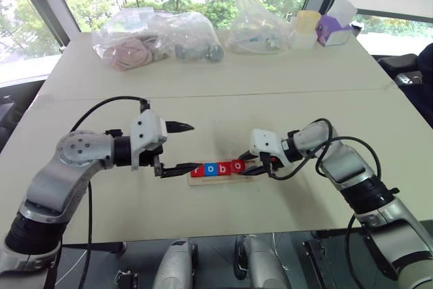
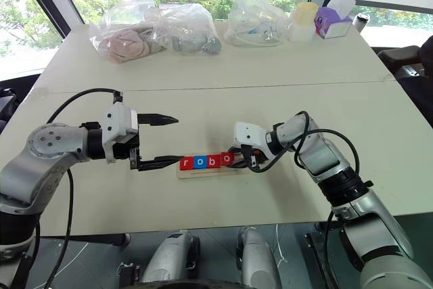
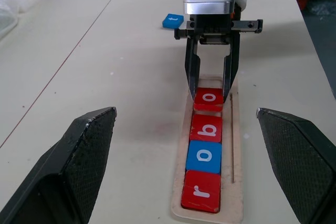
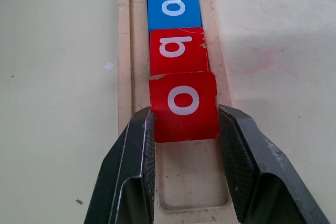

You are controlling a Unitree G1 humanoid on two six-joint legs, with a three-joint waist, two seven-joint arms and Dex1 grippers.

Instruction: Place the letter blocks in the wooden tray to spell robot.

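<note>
My right gripper is clamped on the red o block, one finger pressed against each side of it, and the tile sits in the wooden tray as the fourth letter, touching the red b block on its left. In the right wrist view its gripped end looks raised a little off the tray floor, though I cannot be sure of that from this angle. Left of the b lies the blue o block, and at the tray's left end the red r block; the four tiles run in one line, each against the next, reading r, o, b, o from left to right. The right end of the tray beyond my fingers is bare wood. The blue t block lies flat on the table, outside the tray, off to the right past my right gripper and apart from it. My left gripper hangs at the tray's left end with its fingers spread wide apart, holding nothing; the lower fingertip reaches toward the r tile. Along the far edge of the table sit clear plastic bags, a pale cup and a purple box, all well apart from the tray.
</note>
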